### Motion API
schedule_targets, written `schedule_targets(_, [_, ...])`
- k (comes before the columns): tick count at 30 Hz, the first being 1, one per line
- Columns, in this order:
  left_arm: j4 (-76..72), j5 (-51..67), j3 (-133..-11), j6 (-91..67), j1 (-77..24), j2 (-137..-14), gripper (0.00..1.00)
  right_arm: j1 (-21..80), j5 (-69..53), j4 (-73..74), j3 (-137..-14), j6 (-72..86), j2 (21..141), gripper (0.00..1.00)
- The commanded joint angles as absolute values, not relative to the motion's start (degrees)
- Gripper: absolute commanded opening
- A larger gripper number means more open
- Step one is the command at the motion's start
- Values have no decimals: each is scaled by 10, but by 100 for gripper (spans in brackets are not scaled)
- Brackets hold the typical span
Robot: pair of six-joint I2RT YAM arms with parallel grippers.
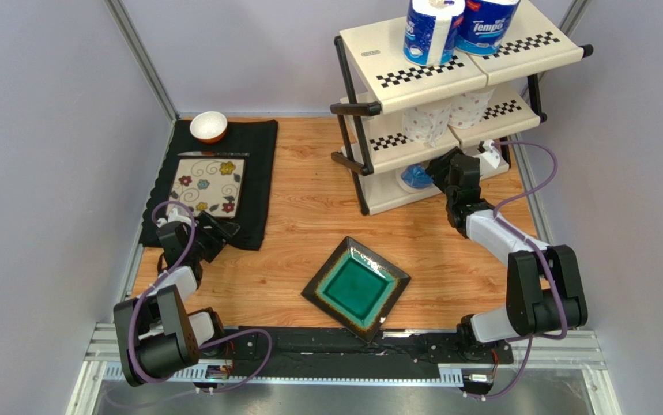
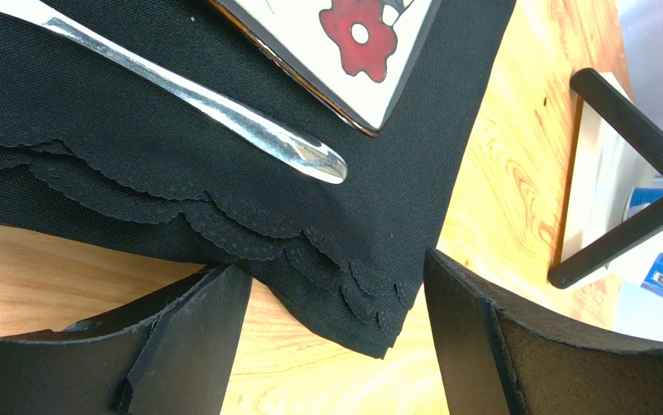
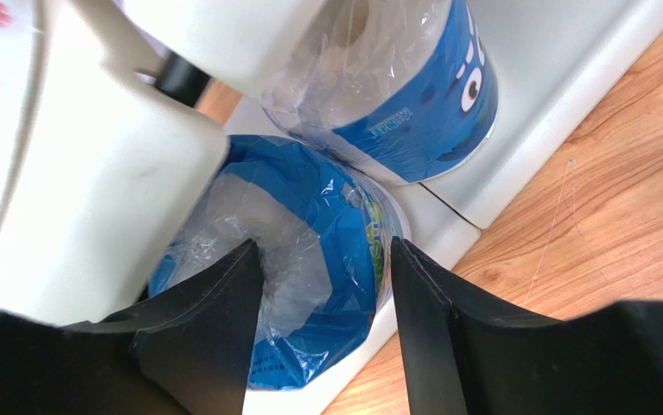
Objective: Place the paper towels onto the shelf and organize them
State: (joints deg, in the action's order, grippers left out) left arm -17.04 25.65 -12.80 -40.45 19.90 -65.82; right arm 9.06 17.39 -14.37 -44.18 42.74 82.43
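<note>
The overhead view is showing the whole shelf (image 1: pixel 378 52). Two blue-and-white wrapped rolls (image 1: pixel 435 30) are being carried on its top tier. Two plain white rolls with faint print (image 1: pixel 430 125) are being carried on the middle tier. Only part of this is being caught by the wrist cameras.

The right wrist view is showing what the overhead view mostly hides under the tiers. On the cream bottom panel, a blue-wrapped roll (image 3: pixel 335 216) is being straddled by the right gripper (image 3: pixel 325 245), its crumpled clear-plastic end turned toward the fingers. The fingers are being held apart, one on each side of it. A sliver of panel is showing between the wrapper and one finger, so the roll is not being clamped. Just beyond the fingertips a second wrapped roll (image 3: pixel 413 95) is being touched by the first, its hollow core in sight.

In the left wrist view the left gripper (image 2: pixel 333 264) is being held open with nothing between its fingers. The scalloped edge of a black placemat (image 2: pixel 136 173) is lying just ahead of it. Farther ahead, a silver utensil handle (image 2: pixel 222 112) and a floral tile (image 2: pixel 352 52) are being carried on the placemat.
</note>
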Motion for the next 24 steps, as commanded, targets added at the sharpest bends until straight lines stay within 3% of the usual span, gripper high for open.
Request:
schedule_targets(1, [-109, 257, -107, -405, 200, -672, 82, 84, 174, -187, -443, 433, 779, 59])
schedule_targets(17, [-108, 255, -105, -404, 200, -670, 82, 71, 156, -163, -364, 458, 671, 61])
schedule_targets(24, [-109, 256, -105, -405, 199, -671, 82, 71, 135, -74, -345, 452, 617, 61])
